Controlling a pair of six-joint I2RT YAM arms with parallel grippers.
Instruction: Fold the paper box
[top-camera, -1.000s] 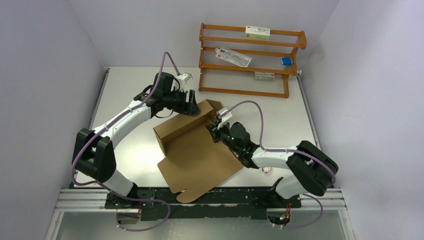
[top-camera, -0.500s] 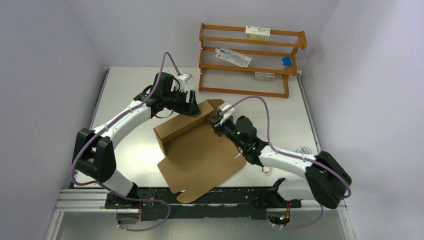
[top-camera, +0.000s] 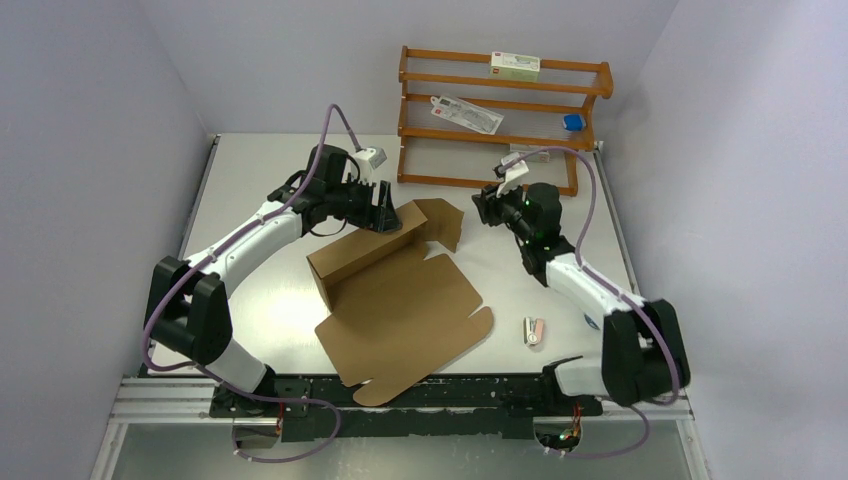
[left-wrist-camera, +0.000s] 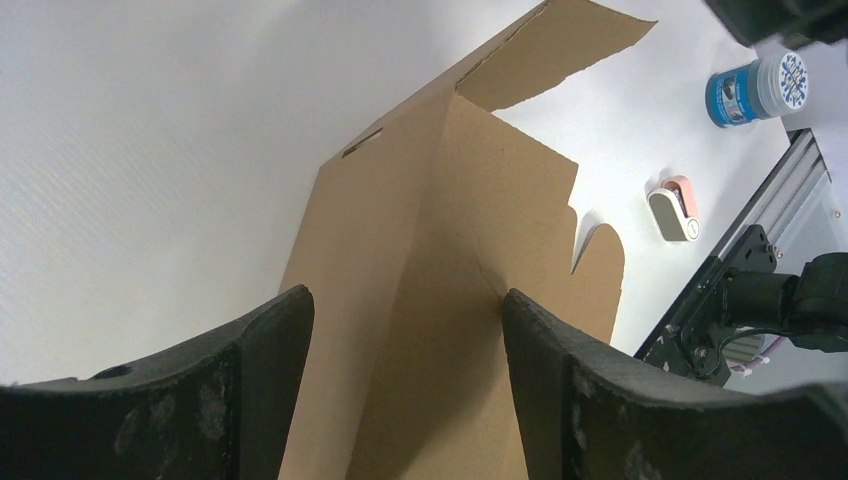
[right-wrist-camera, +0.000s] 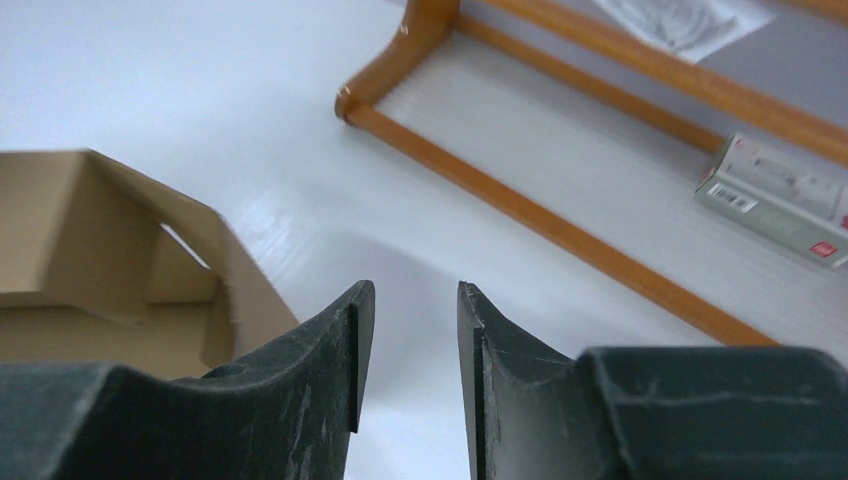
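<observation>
While one long wall of the paper box (top-camera: 400, 300) stands upright along its far-left side, the base panel and the other flaps lie flat on the tabletop (top-camera: 260, 200), except the flap at the wall's far right end, which stands up. The box sits about midway between the left and right edges, and its nearest flap reaches the near edge.

Left claw (top-camera: 385, 214): fingers are spread wide, straddling the far end of the raised wall. Whether the pads press on the cardboard cannot be told.

Right claw (top-camera: 487, 207): clear of the box, toward the far right corner, just in front of the wooden rack (top-camera: 490, 184). Its jaws are nearly together with a narrow gap, holding nothing.

Judged progress: early. One wall is erected. The opposite wall, the end walls with their tabs, and the closing panel are not yet folded or tucked.
</observation>
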